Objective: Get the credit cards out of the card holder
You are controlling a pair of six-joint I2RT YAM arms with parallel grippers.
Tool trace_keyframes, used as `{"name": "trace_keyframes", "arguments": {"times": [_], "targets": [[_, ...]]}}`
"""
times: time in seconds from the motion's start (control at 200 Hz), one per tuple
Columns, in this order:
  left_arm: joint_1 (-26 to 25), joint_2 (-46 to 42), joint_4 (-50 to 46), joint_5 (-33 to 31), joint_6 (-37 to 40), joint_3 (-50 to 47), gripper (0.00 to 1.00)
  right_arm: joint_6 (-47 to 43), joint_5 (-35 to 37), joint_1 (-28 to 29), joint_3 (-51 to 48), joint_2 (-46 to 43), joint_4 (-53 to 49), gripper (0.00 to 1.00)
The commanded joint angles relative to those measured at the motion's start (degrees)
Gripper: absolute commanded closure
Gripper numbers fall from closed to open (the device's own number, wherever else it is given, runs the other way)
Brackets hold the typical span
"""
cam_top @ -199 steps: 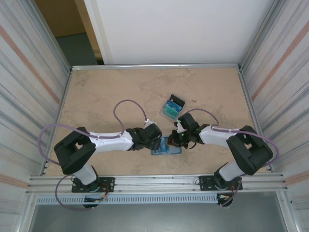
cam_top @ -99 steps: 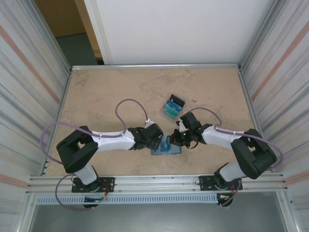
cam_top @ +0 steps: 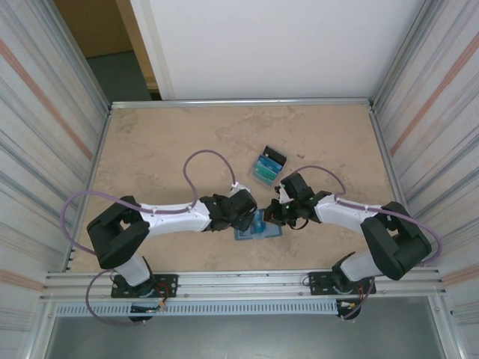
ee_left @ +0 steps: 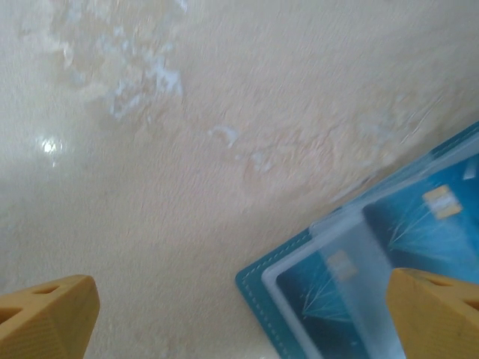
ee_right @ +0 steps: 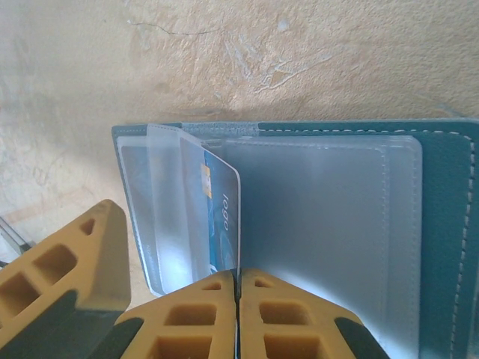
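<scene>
The card holder [cam_top: 263,231] lies open on the table between my two grippers, its teal-blue inside [ee_right: 443,224] lined with clear plastic sleeves [ee_right: 329,217]. My right gripper [ee_right: 238,278] is shut on the edge of a light blue credit card [ee_right: 222,213] that stands partly out of a sleeve. My left gripper [ee_left: 239,288] hangs wide open over the holder's corner [ee_left: 258,283], one finger [ee_left: 52,318] over bare table and the other [ee_left: 438,310] over the sleeves. No more blue cards [ee_left: 322,295] show inside those sleeves. From above the grippers [cam_top: 249,218] [cam_top: 275,216] face each other across the holder.
A small stack of teal, blue and black cards [cam_top: 267,166] lies on the table just beyond the right gripper. One yellow finger of the left gripper [ee_right: 71,262] stands close beside the holder's left edge. Metal rails [cam_top: 239,102] border the table.
The left gripper has moved only slightly, still over the card holder. The right gripper stays shut on the card with hardly any movement.
</scene>
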Motion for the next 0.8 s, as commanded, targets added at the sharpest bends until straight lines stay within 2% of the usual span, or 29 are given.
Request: {"name": "trace_keyframes", "arguments": {"times": [0.0,0.276,0.501,0.797], "targets": [[-0.42,-0.42,1.07,0.02,2.21,1.62,0.01,-0.99,2.29,-0.16,-0.69,-0.79,-2.40,0.92],[-0.50,2.65,0.82,2.09,1.69,1.27,0.01,-0.93,1.79,-0.32,-1.43,-1.18,-1.60,0.92],[-0.71,4.14,-0.45,2.94,0.17,0.65,0.01,0.96,-1.56,-1.20,-4.42,-2.43,5.05,0.86],[-1.29,4.91,-0.36,3.71,-1.34,-0.50,0.01,2.62,-4.34,-1.39,-6.37,-2.73,11.33,0.85]]}}
